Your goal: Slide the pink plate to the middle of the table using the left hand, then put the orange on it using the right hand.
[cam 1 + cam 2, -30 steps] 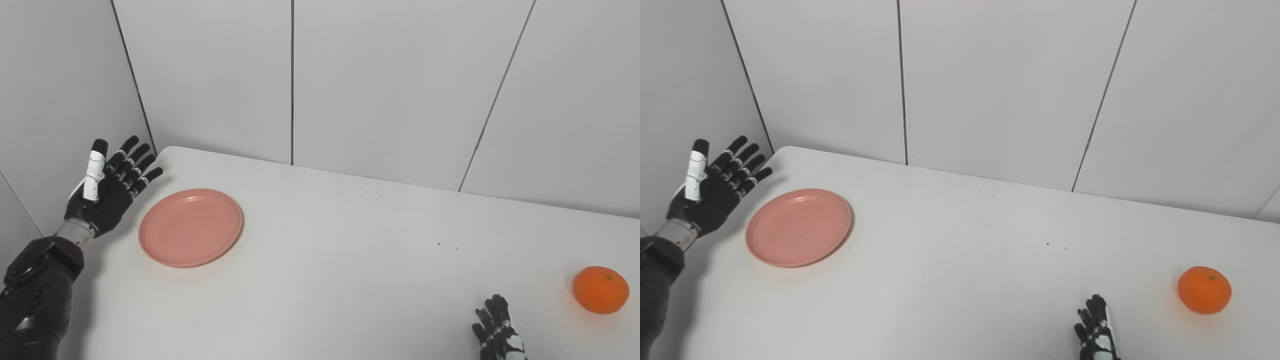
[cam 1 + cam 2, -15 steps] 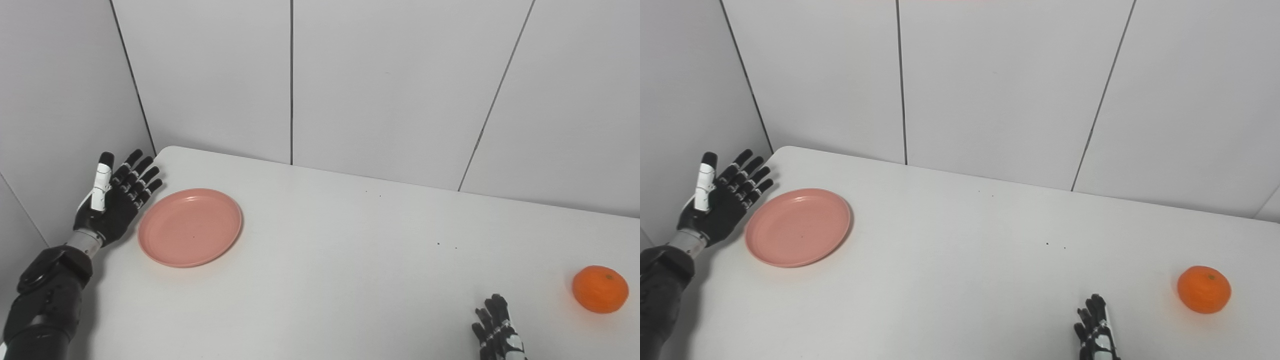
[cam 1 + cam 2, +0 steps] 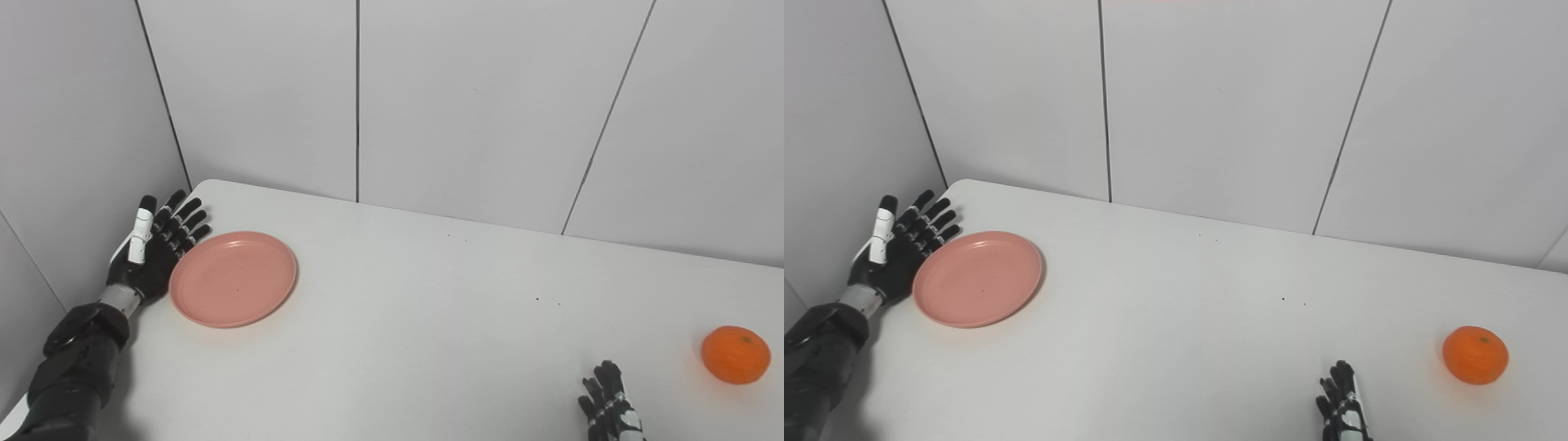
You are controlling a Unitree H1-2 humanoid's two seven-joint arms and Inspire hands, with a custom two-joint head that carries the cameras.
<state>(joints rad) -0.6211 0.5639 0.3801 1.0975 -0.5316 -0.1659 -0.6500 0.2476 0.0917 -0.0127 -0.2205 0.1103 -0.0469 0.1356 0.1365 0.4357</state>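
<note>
— Left-eye view first: where is the pink plate (image 3: 233, 278) and why is the left hand (image 3: 153, 252) set there?

— Plate lies flat near the far left corner of the white surface (image 3: 429, 331). The left hand stands on edge just beside its outer rim, palm facing the plate, fingers (image 3: 184, 222) straight and slightly fanned, holding nothing. I judge that pose suits a sideways push toward the middle: a flat palm against the rim shoves better than a pinch would. Whether palm and rim actually touch, I cannot tell.

— And the orange (image 3: 735, 354)?

— Near the right edge, well apart from the plate, resting alone on the surface. The right hand (image 3: 609, 409) only pokes up from the bottom edge, near the fruit but not touching it. It seems to be waiting its turn.

— Right-eye view, anything different?

— Same layout. The left hand (image 3: 897, 245) flanks the plate (image 3: 977, 277) on the side away from the centre, so the push direction is clear. The right hand (image 3: 1342, 410) shows only its fingertips, loosely upright and holding nothing; how far it is opened, I cannot tell. The orange (image 3: 1475, 354) sits beyond it, to the right.
</note>
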